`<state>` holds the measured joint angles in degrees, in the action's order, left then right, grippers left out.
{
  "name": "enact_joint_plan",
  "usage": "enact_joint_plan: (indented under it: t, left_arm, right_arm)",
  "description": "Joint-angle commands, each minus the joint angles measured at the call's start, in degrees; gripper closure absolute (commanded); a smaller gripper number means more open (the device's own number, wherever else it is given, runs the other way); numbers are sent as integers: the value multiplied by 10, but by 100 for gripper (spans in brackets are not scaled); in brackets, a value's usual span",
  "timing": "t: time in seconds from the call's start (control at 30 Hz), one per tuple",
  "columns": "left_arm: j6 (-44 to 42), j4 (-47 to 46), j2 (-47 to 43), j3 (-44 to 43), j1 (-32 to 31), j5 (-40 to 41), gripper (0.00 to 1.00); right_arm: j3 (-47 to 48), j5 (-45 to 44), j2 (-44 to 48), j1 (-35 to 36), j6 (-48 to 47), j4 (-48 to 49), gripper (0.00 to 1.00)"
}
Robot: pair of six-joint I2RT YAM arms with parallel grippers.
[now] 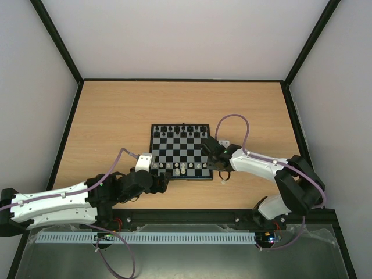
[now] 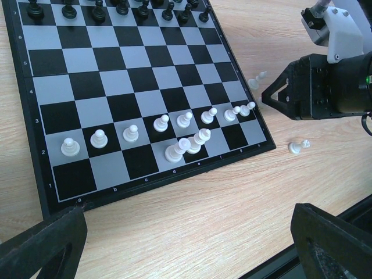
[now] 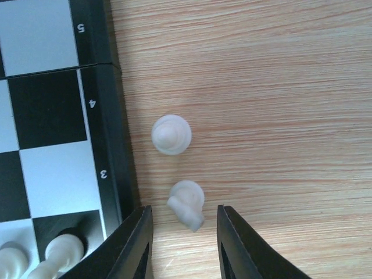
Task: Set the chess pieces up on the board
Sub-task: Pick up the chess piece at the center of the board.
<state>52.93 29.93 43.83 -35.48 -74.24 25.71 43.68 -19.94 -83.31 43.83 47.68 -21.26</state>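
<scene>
2 whitish chessmen are sitting off the board (image 3: pixel 110 116) on the table (image 3: pixel 279 87), just beside its rim by the rows marked 3 and 4. 1 is an upright piece (image 3: pixel 171 134), and nearer the wrist camera there is another upright piece (image 3: pixel 187 204). The right gripper (image 3: pixel 185 232) is hovering low over the nearer piece with its fingers (image 3: pixel 136 250) apart. 1 finger is on each side, with bare wood showing in both gaps — straddling it, not clamped on it. Lining the jaws up across the narrow body makes sense, since a piece this small and rounded would likely squirt out of an off-centre pinch.

The left gripper (image 2: pixel 187 216) is hanging wide open over the wood by the board's near edge and gripping nothing. It is probably parked there to be clear of the right arm.

On the board, the black pieces (image 2: pixel 122 7) are standing along the far rows, which look finished. The 8 white pawns (image 2: pixel 131 133) are forming a line on the near side. Just behind them, 2 taller white pieces (image 2: pixel 187 145) are crowding together. Most of the nearest row is showing bare squares — presumably where the strays belong. A 3rd stray piece (image 2: pixel 298 146) is standing on the wood past the board's near right corner.
</scene>
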Motion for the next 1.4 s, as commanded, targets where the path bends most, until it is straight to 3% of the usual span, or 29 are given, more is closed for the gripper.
enact_joint_plan:
  t: [0.0, 0.83, 1.1, 1.37]
  left_arm:
    - [-7, 0, -5, 8, 0, 3, 1]
    - [-7, -3, 5, 5, 0, 2, 1]
    - [-8, -1, 18, 0, 1, 8, 1]
    - [-5, 6, 18, -6, 2, 18, 1]
  right_arm:
    - [12, -12, -14, -11, -3, -11, 71]
    - [1, -6, 14, -12, -15, -28, 98]
    - [-9, 9, 93, 2, -17, -61, 99]
    - [4, 38, 141, 89, 6, -95, 98]
